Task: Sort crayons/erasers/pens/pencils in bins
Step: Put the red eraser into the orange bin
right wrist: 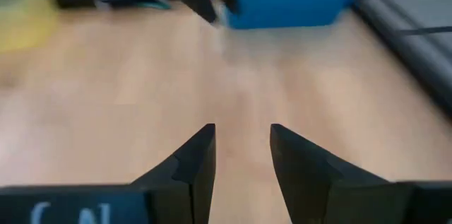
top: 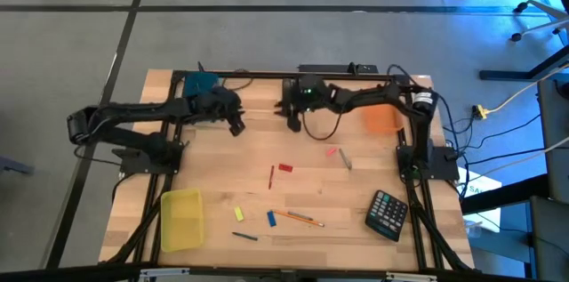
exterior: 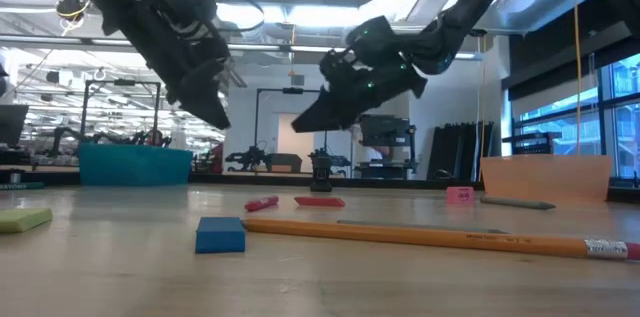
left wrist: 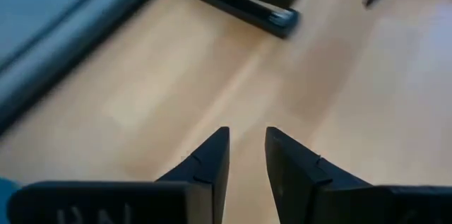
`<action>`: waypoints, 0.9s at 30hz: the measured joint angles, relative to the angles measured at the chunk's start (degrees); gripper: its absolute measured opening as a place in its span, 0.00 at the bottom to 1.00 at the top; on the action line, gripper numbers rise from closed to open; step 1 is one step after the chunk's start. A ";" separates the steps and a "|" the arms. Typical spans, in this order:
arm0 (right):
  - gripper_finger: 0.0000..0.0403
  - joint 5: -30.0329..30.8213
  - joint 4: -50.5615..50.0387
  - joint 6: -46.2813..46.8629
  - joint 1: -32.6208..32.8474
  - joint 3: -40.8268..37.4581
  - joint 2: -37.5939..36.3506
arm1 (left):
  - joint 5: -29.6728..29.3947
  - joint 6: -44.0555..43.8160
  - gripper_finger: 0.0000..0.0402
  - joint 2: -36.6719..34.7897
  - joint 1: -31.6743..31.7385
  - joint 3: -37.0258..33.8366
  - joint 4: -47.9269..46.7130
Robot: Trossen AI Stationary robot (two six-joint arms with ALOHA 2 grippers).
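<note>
The teal bin stands at the far left of the table, the orange bin at the far right and the yellow bin at the near left. The red eraser lies mid-table and the yellow eraser near the front. A pencil, a red stick, a grey stick and a dark pen lie flat on the wood. My left gripper hangs beside the teal bin, slightly open and empty. My right gripper hangs at far centre, open and empty.
A black calculator lies at the near right. A small blue block lies by the pencil and a pink block by the grey stick. A black frame rail runs along the far edge. Bare wood lies between the two grippers.
</note>
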 joint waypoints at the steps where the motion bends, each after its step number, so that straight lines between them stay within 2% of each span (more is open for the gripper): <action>1: 0.34 -0.76 -0.08 0.87 1.03 0.01 0.11 | -0.01 -2.16 0.21 0.19 -1.63 0.00 -0.15; 3: 0.34 -0.94 -0.53 0.87 3.38 -0.01 0.14 | 0.02 -5.18 0.21 0.50 -5.06 0.00 -0.27; 7: 0.34 -0.99 -1.78 -3.33 7.48 -0.01 0.11 | -0.21 -5.83 0.21 1.53 -11.92 0.00 1.88; 14: 0.34 2.39 -12.17 -3.61 12.01 0.01 0.11 | -0.27 -7.22 0.20 6.41 -19.94 0.02 11.55; 19: 0.34 2.49 -19.57 -5.23 15.79 0.00 0.09 | -0.78 -7.22 0.20 11.98 -23.52 0.04 16.72; 27: 0.34 3.28 -22.11 -6.50 20.75 0.01 0.07 | -0.96 -7.19 0.20 19.38 -25.40 0.02 22.19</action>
